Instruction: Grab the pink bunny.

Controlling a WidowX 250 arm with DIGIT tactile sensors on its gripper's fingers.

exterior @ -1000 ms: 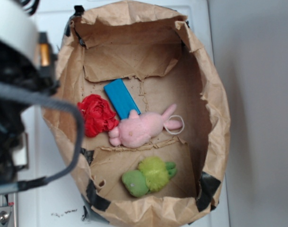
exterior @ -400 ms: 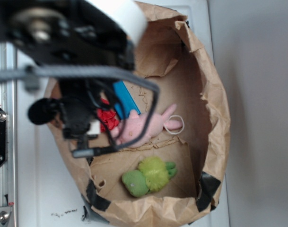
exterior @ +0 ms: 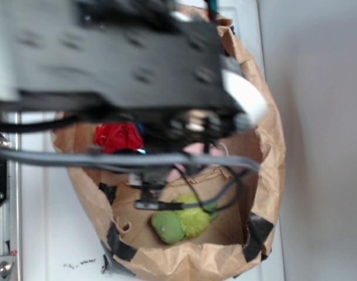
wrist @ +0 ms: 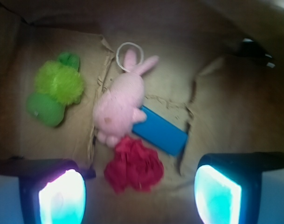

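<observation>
The gripper [wrist: 139, 196] hangs spread wide above the bag [exterior: 266, 117], apparently to straddle the bunny [wrist: 119, 102] lying between green toy [wrist: 55, 91] and rose ball [wrist: 134, 165]

The small pale pink plush bunny [wrist: 118, 103] lies flat on the brown cardboard floor [wrist: 225, 102] of the paper-lined box, about in its middle. In the wrist view its two long ears point up and slightly right, one of them passing through a thin white loop [wrist: 129, 56], and its stubby limbs spread at the lower end. In the exterior view the arm covers nearly all of it; only a sliver of pink [exterior: 197, 150] shows.
</observation>
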